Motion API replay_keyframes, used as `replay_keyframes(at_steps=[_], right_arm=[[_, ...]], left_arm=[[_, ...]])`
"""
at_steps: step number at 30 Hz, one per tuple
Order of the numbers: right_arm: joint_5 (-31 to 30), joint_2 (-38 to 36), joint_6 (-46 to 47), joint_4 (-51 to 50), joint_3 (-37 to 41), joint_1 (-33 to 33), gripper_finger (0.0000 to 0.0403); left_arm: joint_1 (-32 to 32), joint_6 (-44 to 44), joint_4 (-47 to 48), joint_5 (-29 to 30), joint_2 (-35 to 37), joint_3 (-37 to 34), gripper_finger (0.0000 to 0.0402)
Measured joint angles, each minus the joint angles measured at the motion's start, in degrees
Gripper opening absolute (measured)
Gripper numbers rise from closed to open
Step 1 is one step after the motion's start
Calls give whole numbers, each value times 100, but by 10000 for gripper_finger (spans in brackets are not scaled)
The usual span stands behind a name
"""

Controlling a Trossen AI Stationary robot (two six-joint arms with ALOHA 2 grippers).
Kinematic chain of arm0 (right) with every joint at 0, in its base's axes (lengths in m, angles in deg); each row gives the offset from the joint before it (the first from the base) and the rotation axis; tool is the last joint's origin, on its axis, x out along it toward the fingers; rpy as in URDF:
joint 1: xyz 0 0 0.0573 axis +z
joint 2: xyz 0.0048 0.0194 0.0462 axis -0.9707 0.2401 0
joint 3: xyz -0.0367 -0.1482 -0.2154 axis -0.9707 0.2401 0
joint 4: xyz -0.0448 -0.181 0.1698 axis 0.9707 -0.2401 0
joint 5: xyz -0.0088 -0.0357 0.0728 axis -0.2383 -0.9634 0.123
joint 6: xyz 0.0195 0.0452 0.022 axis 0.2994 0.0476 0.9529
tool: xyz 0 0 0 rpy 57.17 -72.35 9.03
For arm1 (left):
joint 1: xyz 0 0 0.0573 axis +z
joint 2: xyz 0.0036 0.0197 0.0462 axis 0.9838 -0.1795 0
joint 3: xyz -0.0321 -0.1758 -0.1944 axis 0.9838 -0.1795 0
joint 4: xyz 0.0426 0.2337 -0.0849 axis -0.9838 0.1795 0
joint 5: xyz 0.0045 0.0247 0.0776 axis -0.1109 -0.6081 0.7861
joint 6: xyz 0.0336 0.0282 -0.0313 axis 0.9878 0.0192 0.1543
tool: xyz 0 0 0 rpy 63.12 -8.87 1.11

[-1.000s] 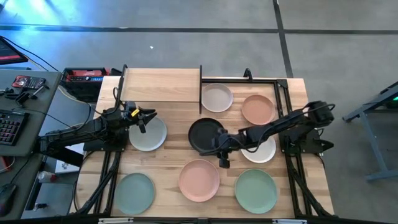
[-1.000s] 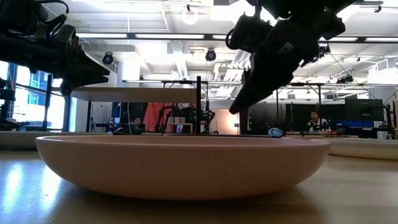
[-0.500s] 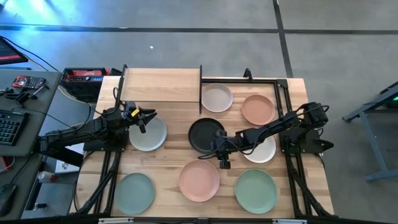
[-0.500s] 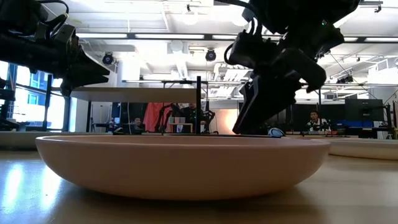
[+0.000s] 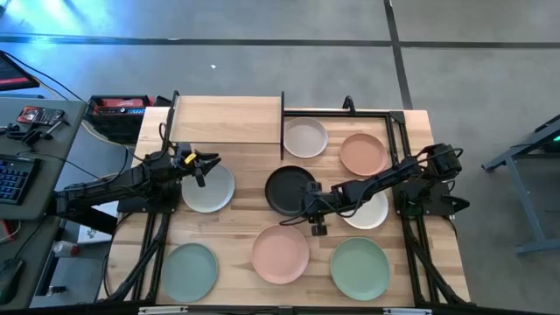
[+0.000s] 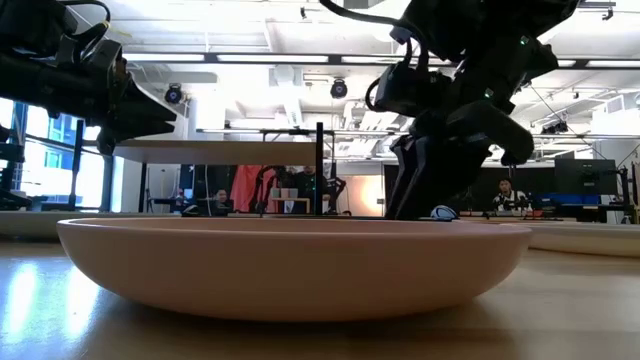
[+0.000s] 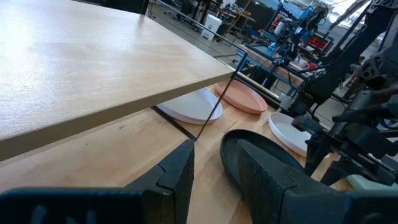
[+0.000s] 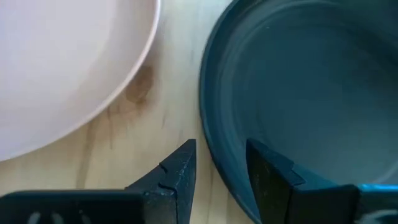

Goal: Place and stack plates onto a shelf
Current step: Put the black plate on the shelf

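Note:
The black plate (image 5: 287, 189) lies flat on the table's middle. My right gripper (image 8: 217, 177) slants down over its near right rim (image 8: 214, 124) and is open, with one finger outside the rim above the wood and one inside above the plate's floor. The pink plate (image 8: 62, 62) lies close beside it. Over the far edge of a pale grey-green plate (image 5: 208, 189) my left gripper (image 5: 206, 165) hangs open and empty. The shelf (image 5: 227, 121) stands at the table's far edge, its pale board bare.
A beige-grey plate (image 5: 304, 137) and a terracotta plate (image 5: 362, 153) lie at the far right inside the shelf's black frame. A white plate (image 5: 371, 213) lies under my right arm. The near edge holds another pale green plate (image 5: 189, 271) and a sage green plate (image 5: 360, 267).
My right gripper has sunk toward the black plate's rim, tipping steeper and rolling a little at the wrist. Its fingers keep the same gap. No plate has moved.

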Motion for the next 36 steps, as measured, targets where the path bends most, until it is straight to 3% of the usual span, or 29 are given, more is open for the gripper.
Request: replay_keyframes(at_steps=[19, 22, 28, 36], right_arm=[[-172, 293, 0, 20, 0, 9, 120], [-169, 293, 1, 20, 0, 9, 98], [-102, 291, -4, 55, -11, 9, 12], [84, 291, 311, -226, -296, 9, 5]], left_arm=[[0, -2, -4, 20, 0, 0, 110], [1, 0, -2, 21, 0, -2, 110], [2, 0, -2, 22, 0, 0, 110], [1, 4, -2, 13, 0, -1, 110]])
